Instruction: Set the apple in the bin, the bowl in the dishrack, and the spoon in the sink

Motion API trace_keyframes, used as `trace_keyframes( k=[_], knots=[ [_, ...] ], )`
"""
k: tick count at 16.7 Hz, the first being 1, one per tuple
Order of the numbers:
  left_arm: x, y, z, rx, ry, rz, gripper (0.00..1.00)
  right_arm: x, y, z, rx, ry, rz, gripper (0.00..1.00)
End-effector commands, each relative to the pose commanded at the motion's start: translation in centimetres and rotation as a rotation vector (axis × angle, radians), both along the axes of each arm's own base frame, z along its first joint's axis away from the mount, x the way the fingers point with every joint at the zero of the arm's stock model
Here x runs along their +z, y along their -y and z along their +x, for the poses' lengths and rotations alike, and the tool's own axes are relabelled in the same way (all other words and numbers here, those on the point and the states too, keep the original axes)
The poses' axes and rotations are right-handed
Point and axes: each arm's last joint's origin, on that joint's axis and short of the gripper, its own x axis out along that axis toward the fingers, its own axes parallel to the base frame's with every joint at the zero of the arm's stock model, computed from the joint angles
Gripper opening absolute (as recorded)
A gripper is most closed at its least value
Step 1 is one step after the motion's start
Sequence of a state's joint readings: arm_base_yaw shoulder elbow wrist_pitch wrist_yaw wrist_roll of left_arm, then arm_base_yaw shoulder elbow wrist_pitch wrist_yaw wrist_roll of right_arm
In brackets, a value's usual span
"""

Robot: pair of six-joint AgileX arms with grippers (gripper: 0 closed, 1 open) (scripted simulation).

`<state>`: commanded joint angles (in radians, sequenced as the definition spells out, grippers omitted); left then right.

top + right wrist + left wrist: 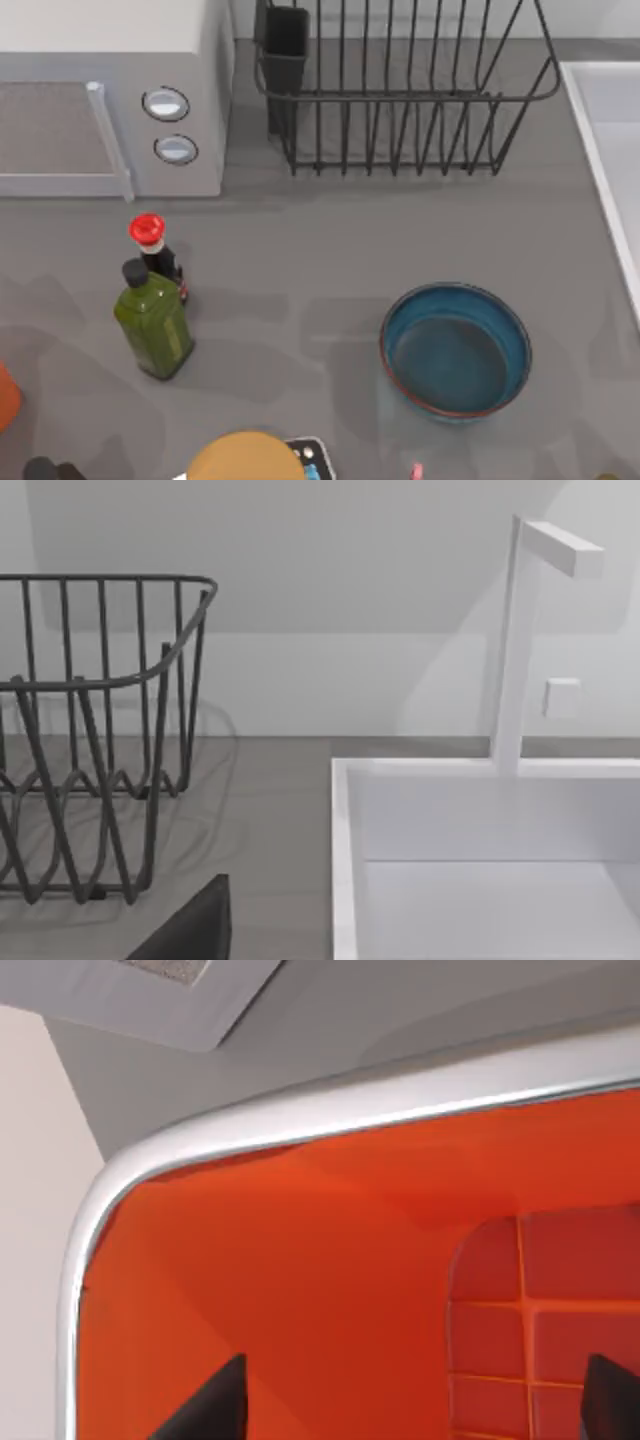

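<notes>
At the table's far left edge sits the orange bin (6, 395); our left gripper (410, 1400) hangs over its orange interior, fingers spread and holding nothing. The apple is nowhere we can point to. Next come the grey microwave (110, 90), then the red-capped dark bottle (152, 245) touching the green bottle (153, 320). The black dishrack (400, 90) stands at the back, bare of dishes. The teal bowl (455, 348) rests upright on the table right of centre, well in front of the rack. We judge it rigid, glazed, slippery, fairly heavy and breakable, best pinched across its thin rim. The sink (600, 120) runs along the right edge; our right gripper (190, 925) faces it, whether clenched we cannot tell.
</notes>
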<state>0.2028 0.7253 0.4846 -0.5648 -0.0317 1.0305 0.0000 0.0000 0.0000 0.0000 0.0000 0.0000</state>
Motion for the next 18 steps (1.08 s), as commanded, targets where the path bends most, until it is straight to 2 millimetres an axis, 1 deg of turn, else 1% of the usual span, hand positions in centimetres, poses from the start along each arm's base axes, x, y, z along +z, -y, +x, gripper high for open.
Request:
trace_keyframes(
  k=[3, 5, 7, 10, 13, 18],
  knots=[
    [-1.7, 1.2, -1.7, 0.172, 0.244, -0.235, 1.0, 0.0, 0.0, 0.0, 0.0, 0.0, 0.0, 1.0],
    [-2.8, 1.8, -2.5, 0.24, 0.406, -0.408, 1.0, 0.0, 0.0, 0.0, 0.0, 0.0, 0.0, 1.0],
    [-3.5, 2.3, -3.2, 0.264, 0.557, -0.573, 1.0, 0.0, 0.0, 0.0, 0.0, 0.0, 0.0, 1.0],
    [-4.1, 2.9, -3.7, 0.245, 0.737, -0.777, 1.0, 0.0, 0.0, 0.0, 0.0, 0.0, 0.0, 1.0],
    [-4.3, 3.2, -4.0, 0.215, 0.83, -0.889, 1.0, 0.0, 0.0, 0.0, 0.0, 0.0, 0.0, 1.0],
    [-4.4, 3.2, -4.0, 0.212, 0.839, -0.901, 1.0, 0.0, 0.0, 0.0, 0.0, 0.0, 0.0, 1.0]
  ],
)
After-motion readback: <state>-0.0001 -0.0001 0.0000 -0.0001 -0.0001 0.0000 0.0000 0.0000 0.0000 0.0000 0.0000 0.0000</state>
